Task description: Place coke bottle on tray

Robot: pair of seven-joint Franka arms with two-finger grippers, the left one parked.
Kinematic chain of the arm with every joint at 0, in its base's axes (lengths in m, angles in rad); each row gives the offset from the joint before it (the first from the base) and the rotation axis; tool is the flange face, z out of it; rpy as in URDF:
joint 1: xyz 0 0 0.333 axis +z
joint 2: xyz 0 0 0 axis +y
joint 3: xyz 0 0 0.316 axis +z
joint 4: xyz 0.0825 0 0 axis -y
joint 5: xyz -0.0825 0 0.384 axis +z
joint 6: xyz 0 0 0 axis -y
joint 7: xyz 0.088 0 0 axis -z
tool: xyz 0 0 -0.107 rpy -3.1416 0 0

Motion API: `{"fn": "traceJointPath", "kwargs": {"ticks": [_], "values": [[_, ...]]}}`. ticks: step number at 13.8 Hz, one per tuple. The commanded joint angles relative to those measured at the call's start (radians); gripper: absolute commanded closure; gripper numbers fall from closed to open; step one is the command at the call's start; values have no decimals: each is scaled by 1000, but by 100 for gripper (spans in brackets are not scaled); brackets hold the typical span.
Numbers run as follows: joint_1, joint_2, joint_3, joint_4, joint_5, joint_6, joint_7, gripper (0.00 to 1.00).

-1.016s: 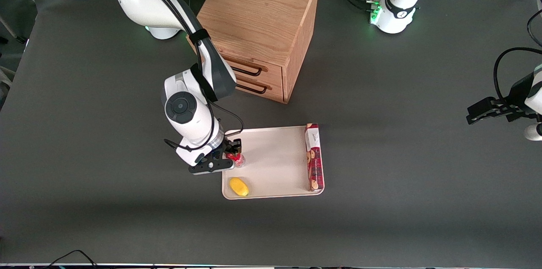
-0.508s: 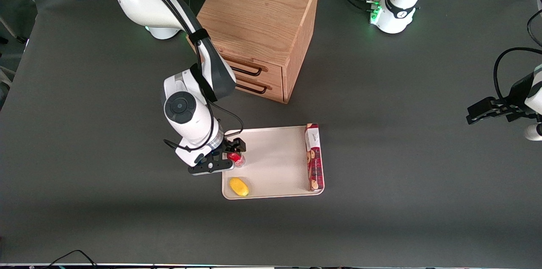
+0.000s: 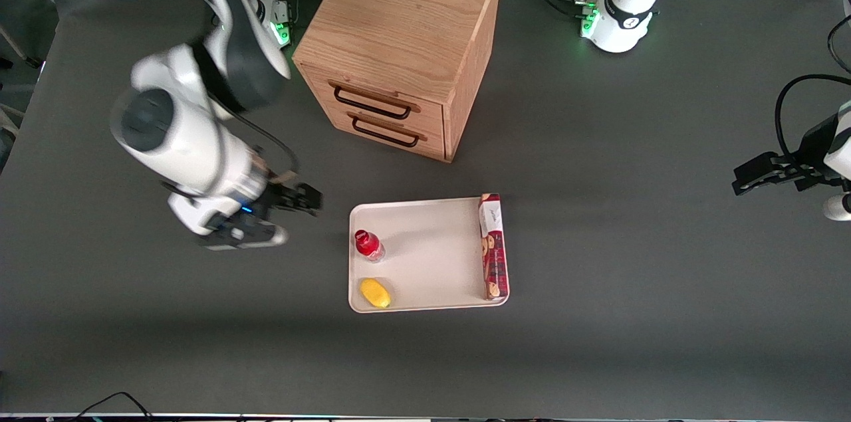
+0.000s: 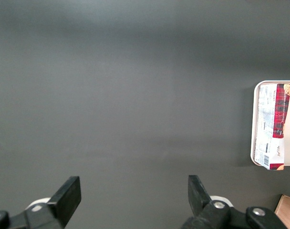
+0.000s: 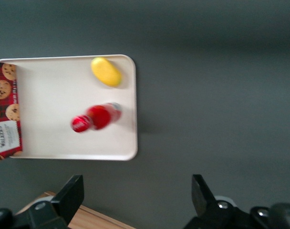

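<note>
Dark grey table (image 3: 638,262), spread under everything. Wooden drawer cabinet (image 3: 402,43), farther from the front camera than the tray, two drawers with dark handles facing the tray. Flat cream-white tray (image 3: 432,256) with rounded corners and low rim, lying on the table mat nearer the front camera than the cabinet; seen also in the right wrist view (image 5: 49,138) and, by one end only, in the left wrist view (image 4: 253,124). Long red biscuit box (image 3: 492,246) laid flat along the tray's edge toward the parked arm's end, inside the rim (image 5: 4,112) (image 4: 274,125). Gripper (image 3: 292,206) of the right arm raised above bare table, well apart from the tray, toward the working arm's end; fingers (image 5: 71,195) spread wide and holding nothing. Coke bottle (image 3: 367,244) standing upright on the tray near the rim toward the working arm, red cap up, free of the gripper (image 5: 95,117). Yellow lemon-like object (image 3: 375,293) on the tray too, near the bottle and nearer the front camera (image 5: 106,71), not touching it.
</note>
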Motion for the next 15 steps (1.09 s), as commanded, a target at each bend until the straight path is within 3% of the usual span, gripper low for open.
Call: {"fn": "traceJointPath", "kwargs": {"ticks": [1,4,6,8,15], "values": [[-142,-271,107,-306,-61,23,-8,0],[-446,-347,294,-377,-104,0,-55,0],[-535,-341,281,-369,-108,-7,-208,0],[-539,-341,197,-334,-108,-19,-230,0],[-529,-255,184,-184,-155,-79,-221,0]]}}
